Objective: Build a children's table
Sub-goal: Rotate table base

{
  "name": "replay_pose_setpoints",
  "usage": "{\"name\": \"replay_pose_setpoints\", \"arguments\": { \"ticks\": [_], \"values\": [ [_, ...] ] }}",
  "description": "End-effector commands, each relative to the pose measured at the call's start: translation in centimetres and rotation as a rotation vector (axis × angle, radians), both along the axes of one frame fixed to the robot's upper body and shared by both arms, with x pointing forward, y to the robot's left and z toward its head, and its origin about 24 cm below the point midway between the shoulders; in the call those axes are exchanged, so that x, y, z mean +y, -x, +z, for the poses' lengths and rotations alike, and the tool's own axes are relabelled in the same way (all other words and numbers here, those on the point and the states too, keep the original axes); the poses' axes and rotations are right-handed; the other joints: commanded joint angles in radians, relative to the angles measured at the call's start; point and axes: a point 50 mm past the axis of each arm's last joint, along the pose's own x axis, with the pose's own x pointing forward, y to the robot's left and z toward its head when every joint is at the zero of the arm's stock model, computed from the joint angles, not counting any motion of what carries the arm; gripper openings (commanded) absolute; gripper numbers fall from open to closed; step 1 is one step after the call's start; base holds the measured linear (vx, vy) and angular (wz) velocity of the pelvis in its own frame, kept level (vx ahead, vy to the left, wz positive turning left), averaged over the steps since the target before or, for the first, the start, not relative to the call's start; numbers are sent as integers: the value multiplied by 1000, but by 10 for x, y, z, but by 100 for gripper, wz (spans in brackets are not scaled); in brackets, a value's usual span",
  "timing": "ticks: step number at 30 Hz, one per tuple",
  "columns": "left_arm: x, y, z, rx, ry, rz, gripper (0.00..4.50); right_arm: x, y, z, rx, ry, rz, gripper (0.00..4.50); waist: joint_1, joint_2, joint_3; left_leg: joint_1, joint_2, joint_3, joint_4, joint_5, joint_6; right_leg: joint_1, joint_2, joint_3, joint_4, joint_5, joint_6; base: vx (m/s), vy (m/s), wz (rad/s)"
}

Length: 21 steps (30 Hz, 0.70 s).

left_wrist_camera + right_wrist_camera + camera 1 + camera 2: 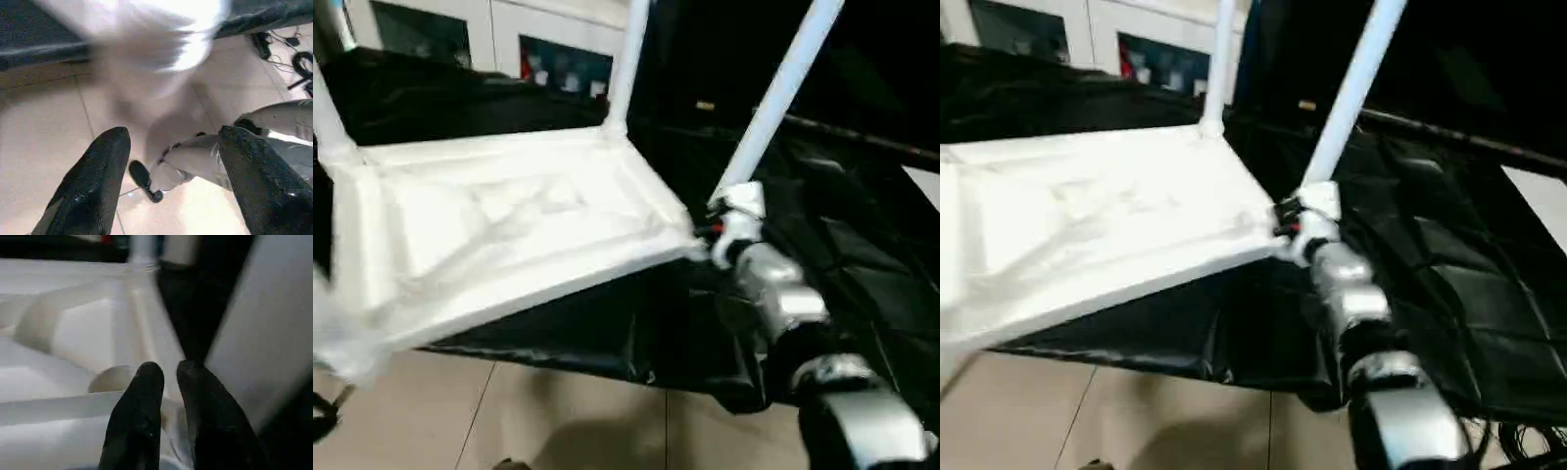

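Right gripper [168, 377] first: its two black fingers stand nearly together, a thin gap between the tips, and I cannot tell whether they pinch anything. They sit at the near right corner of the tabletop [499, 230], which lies upside down, ribbed underside up, tilted and hanging past the edge of the black-draped work table [862, 264]. Straight ahead of those fingertips the corner socket carries a leg [778, 98]; its long axis runs up and away from my wrist, leaning right. A second leg [625, 69] rises at the far corner, a third [328, 113] at the far left.

So the slab spreads leftward from my right hand, and the other hand is close to it too. My left gripper [171, 161] hangs off the table, fingers [93, 186] spread wide with nothing between them, pointing down at the tiled floor [44, 127] and my own foot. I judge the coming move turns on that right corner: the hand must work along the leg's axis, not across it.
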Motion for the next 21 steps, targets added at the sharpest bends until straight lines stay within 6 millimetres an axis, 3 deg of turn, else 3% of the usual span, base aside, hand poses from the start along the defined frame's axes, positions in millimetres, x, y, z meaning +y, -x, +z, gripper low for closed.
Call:
{"name": "replay_pose_setpoints", "arguments": {
  "ticks": [1,6,8,11,12,15,17,21],
  "values": [
    [-1,-2,9,-37,-7,-31,364,-19,-2,3,-9,13,-69,37,-9,45,-35,27,6,6,-75,-417,-33,6,-39,36,-74,-293,-135,0,0,0],
    [-21,-25,27,-228,147,-98,404,-12,2,-2,-13,97,63,5,-8,39,-38,23,4,5,-72,-392,-36,11,-38,34,-67,-251,-162,0,0,0],
    [-26,-29,28,-243,192,-120,407,-11,5,-4,-15,118,95,5,-15,33,-38,13,3,3,-74,-387,-36,20,-40,33,-65,-271,-159,0,0,0],
    [-43,-39,34,-296,284,-196,427,-13,15,-13,-4,145,142,5,-16,34,-43,18,3,6,-68,-347,-34,21,-36,35,-62,-242,-157,0,0,0],
    [-43,-39,34,-296,284,-196,443,-13,15,-13,-4,145,142,31,-16,35,-42,19,3,7,-67,-336,-31,19,-34,35,-60,-207,-168,0,0,0],
    [-56,-49,37,-347,319,-248,449,-21,30,-23,37,116,155,38,-15,31,-44,18,3,8,-66,-309,-25,23,-31,34,-57,-171,-168,0,0,0],
    [-57,-53,33,-350,303,-249,450,-23,37,-28,56,131,170,68,-13,31,-45,18,3,9,-66,-313,-24,24,-31,33,-59,-179,-163,0,0,0],
    [-63,-62,28,-362,303,-256,450,-24,43,-34,84,132,188,83,-12,32,-44,20,3,7,-67,-342,-35,21,-33,33,-65,-248,-147,0,0,0]
  ]
}}
